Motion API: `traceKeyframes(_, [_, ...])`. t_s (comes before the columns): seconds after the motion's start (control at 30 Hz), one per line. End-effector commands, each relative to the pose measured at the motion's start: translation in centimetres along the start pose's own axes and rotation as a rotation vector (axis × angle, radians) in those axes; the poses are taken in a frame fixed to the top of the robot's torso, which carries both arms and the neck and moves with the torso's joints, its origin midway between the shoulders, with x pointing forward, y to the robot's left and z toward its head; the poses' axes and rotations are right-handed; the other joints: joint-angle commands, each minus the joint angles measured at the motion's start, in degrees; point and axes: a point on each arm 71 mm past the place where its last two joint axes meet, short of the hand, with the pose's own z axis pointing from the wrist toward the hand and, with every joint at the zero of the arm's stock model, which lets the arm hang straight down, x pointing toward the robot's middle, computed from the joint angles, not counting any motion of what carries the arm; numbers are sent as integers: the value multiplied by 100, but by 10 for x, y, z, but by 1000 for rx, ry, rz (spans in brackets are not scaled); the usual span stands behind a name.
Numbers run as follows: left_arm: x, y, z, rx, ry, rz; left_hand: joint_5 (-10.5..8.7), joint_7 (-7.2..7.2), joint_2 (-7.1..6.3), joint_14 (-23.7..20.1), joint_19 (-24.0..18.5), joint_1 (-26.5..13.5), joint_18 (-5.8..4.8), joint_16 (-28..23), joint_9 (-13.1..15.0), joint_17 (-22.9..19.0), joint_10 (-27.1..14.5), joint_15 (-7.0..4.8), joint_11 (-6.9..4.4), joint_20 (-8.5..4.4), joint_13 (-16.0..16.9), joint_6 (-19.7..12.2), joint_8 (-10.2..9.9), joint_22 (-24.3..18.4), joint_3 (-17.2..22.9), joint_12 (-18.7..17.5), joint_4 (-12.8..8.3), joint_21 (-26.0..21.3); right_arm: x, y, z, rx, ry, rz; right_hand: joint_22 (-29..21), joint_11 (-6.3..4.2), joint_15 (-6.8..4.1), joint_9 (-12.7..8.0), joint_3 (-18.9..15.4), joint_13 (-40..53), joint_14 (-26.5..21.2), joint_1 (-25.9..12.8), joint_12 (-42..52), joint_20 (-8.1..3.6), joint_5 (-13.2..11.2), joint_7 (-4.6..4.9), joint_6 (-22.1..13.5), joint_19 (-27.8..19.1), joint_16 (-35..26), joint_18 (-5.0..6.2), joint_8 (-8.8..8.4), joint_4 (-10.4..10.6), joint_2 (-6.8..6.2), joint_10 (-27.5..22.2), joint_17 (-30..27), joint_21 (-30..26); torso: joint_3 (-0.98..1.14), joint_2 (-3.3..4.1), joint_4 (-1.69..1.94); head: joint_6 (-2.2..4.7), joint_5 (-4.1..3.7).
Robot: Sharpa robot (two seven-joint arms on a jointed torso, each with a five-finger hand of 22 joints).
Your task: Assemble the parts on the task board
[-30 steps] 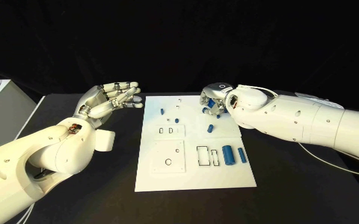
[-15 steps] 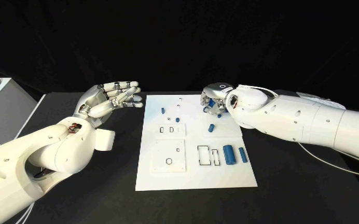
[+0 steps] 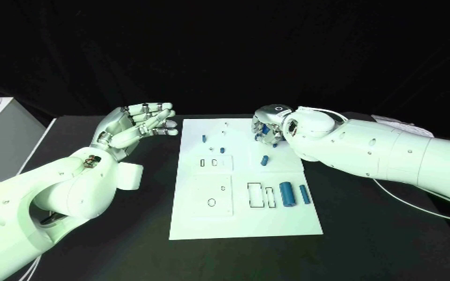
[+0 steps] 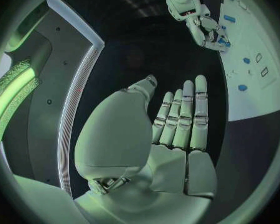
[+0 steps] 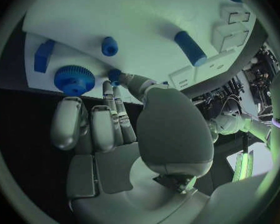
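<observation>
The white task board [image 3: 246, 219] lies in the middle of the black table. My right hand [image 3: 268, 131] is bent down over its far right part. In the right wrist view its thumb and fingertips [image 5: 110, 87] pinch a small blue peg [image 5: 115, 74] beside a blue gear [image 5: 73, 79], a blue block [image 5: 43, 56] and another peg [image 5: 109, 46]. A blue oblong piece [image 3: 264, 160] and two blue cylinders [image 3: 286, 194] lie nearer me. My left hand [image 3: 140, 125] hovers palm up and open beside the board's far left corner, holding nothing.
Small blue pegs [image 3: 205, 139] stand at the board's far left, with rectangular slots [image 3: 214, 162] and a larger recess [image 3: 212, 203] below them. A white box [image 3: 12, 139] stands at the table's left edge. A thin cable [image 3: 405, 204] runs across the table on the right.
My right hand's fingers have shifted slightly over the blue parts at the board's far right. The left hand has stayed where it was.
</observation>
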Motion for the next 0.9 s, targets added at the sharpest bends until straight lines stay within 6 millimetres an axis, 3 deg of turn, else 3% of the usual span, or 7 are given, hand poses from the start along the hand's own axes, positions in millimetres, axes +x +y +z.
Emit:
traceKeyframes(0.03, [3, -1, 0, 8, 18, -3, -28, 128, 24, -28, -30, -38, -10, 31, -9, 6, 47, 6, 9, -1, 4, 50, -22, 7, -16, -22, -2, 32, 2, 0, 0, 4, 22, -9, -17, 12, -11, 11, 42, -7, 135, -22, -13, -6, -23, 23, 18, 26, 19, -48, 19, 9, -48, -2, -22, 2, -2, 10, 1, 1, -2])
traceKeyframes(0.37, [2, -1, 0, 6, 18, -3, -29, 128, 25, -35, -36, -37, -11, 30, -9, 9, 47, 7, 9, -1, 4, 50, -23, 11, -16, -23, -5, 38, 1, 0, 0, 3, 4, -11, 36, 5, -13, 36, 113, 1, 130, 9, 6, -3, -34, 19, 29, 32, 32, -55, 31, -7, -51, 22, -26, 36, -5, 18, 6, 4, -6])
traceKeyframes(0.63, [2, -1, 0, 6, 18, -3, -29, 128, 25, -35, -36, -37, -11, 30, -9, 9, 47, 7, 9, -1, 4, 50, -23, 11, -16, -23, -5, 38, -6, 2, 0, -8, -99, 7, 655, -172, -155, 297, 370, 109, 134, 255, 126, -119, -113, -121, 456, 226, 84, -161, 358, -191, 278, 628, -20, 481, -11, 21, 15, 13, -9])
traceKeyframes(0.9, [2, -2, -1, 6, 17, -2, -29, 129, 30, -46, -47, -36, -12, 29, -9, 16, 50, 9, 10, 0, 3, 52, -24, 18, -14, -26, -9, 48, -14, 5, -1, 1, -198, 21, 833, -200, -181, 415, 462, 138, 138, 291, 96, -151, -122, -139, 468, 274, 104, -193, 437, -291, 342, 760, -15, 609, -17, 18, 16, 36, 9])
